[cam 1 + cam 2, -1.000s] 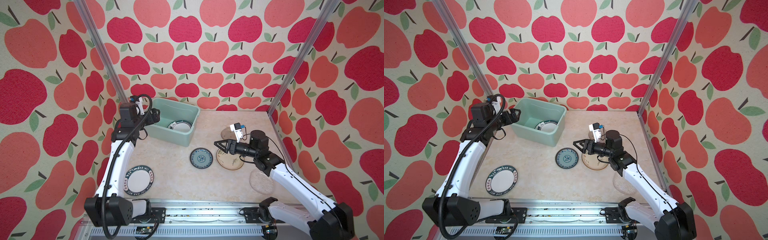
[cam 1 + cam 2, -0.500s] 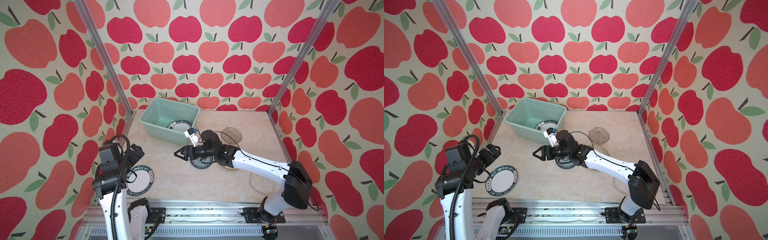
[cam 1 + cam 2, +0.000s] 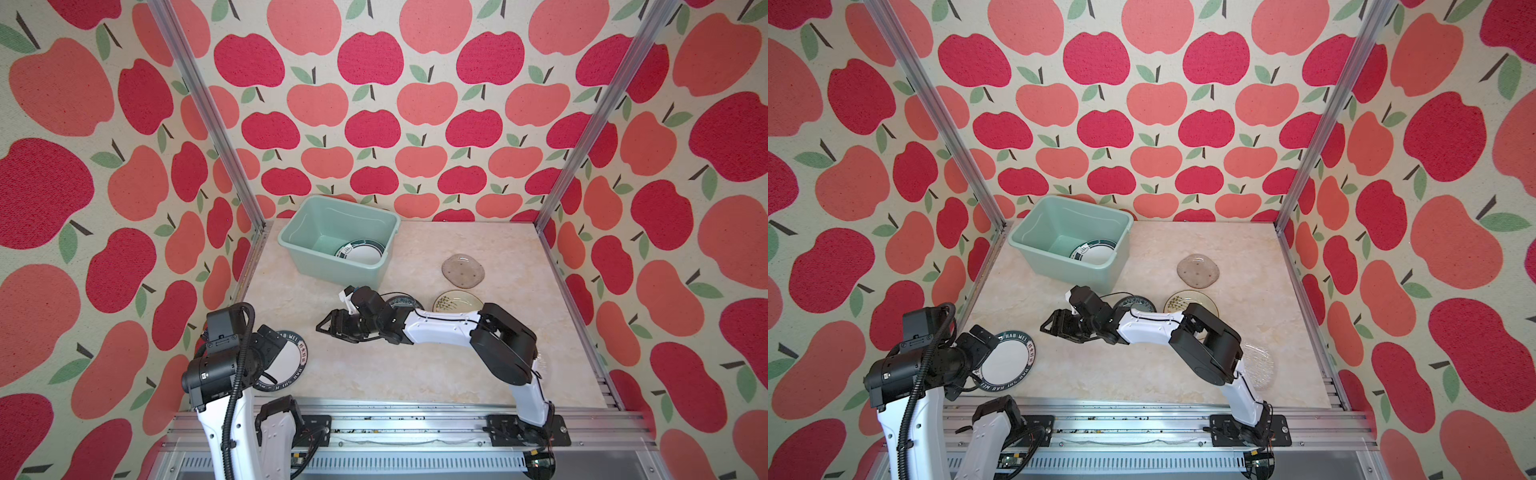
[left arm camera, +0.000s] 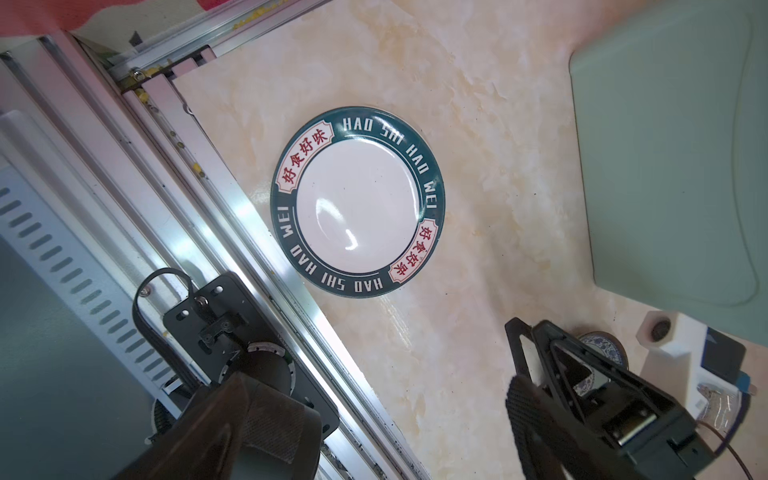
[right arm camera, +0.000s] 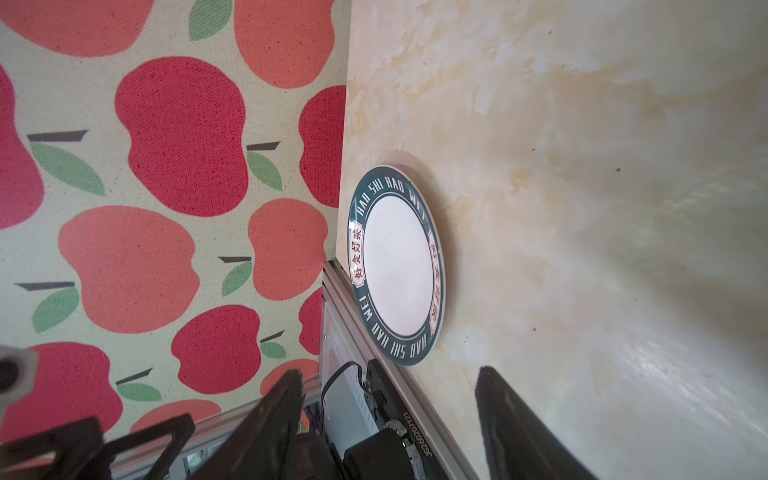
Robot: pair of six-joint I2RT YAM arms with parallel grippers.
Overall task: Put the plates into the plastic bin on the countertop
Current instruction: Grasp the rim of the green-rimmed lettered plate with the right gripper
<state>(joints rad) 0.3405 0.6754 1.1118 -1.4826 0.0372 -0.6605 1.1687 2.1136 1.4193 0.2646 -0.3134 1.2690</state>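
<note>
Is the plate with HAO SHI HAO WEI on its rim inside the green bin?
No, the lettered plate lies flat on the countertop, well outside the plastic bin.

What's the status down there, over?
Left gripper open, empty, by the lettered plate. Right gripper open, empty, over the countertop. Green-rimmed plate in the plastic bin, others out. Nothing blocking the bin.

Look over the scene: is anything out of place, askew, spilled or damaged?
Nothing looks spilled or broken. Only the lettered plate stands out: it lies at the very edge of the countertop, against the front rail.
</note>
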